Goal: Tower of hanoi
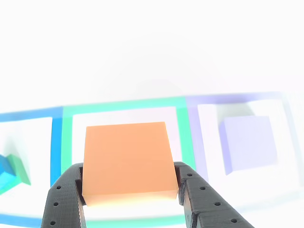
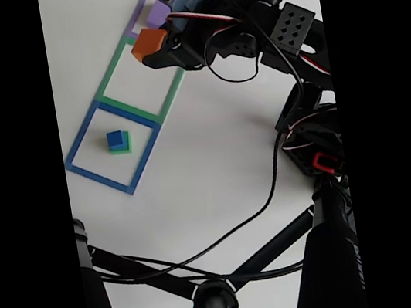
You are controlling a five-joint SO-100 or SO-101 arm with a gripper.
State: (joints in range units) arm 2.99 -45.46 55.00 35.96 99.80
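Note:
My gripper (image 1: 130,190) is shut on the orange cube (image 1: 127,159), which fills the middle of the other view between the two black fingers. In the fixed view the orange cube (image 2: 149,43) hangs in my gripper (image 2: 154,47) over the far edge of the green square outline (image 2: 117,61). The pale-purple slab (image 1: 249,144) lies inside the purple outline to the right; in the fixed view the purple slab (image 2: 159,14) is partly hidden by the arm. The small blue cube (image 2: 115,138) sits on the green cube (image 2: 123,145) inside the blue outline (image 2: 84,136).
The white table carries three flat square outlines in a row. Black tripod legs (image 2: 213,301) and a cable (image 2: 266,191) cross the lower part of the fixed view. The arm's body (image 2: 294,70) stands at the right.

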